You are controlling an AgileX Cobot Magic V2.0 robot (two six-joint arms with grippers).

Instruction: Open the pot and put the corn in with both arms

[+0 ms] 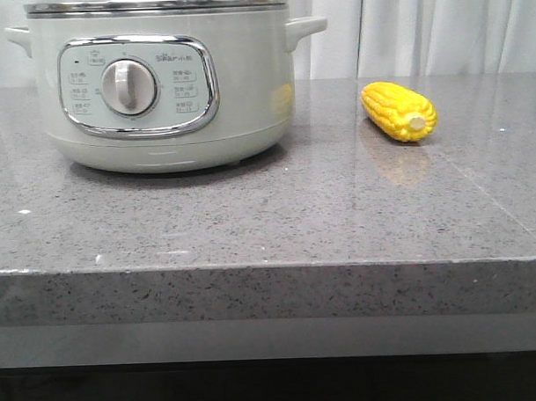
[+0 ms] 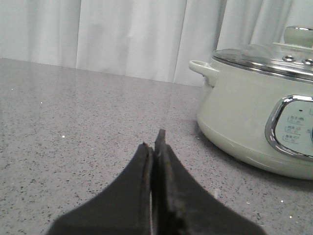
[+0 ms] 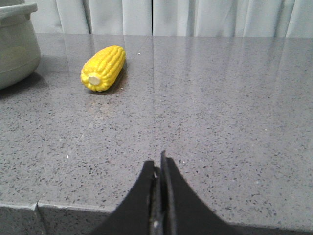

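The pot [image 1: 158,81], a pale grey-green cooker with a chrome-framed panel and a silver dial, stands at the back left of the counter with its metal-rimmed lid [image 2: 274,61] on. It also shows in the left wrist view [image 2: 249,117] and at the edge of the right wrist view [image 3: 14,44]. The corn [image 1: 399,111] lies on the counter to the pot's right, pale stub end toward the front; it also shows in the right wrist view [image 3: 102,67]. My left gripper [image 2: 154,142] is shut and empty, some way from the pot. My right gripper [image 3: 157,164] is shut and empty near the counter's front edge, well short of the corn. Neither gripper shows in the front view.
The grey speckled counter [image 1: 268,209] has a front edge [image 1: 270,266] near the camera. White curtains [image 1: 438,27] hang behind it.
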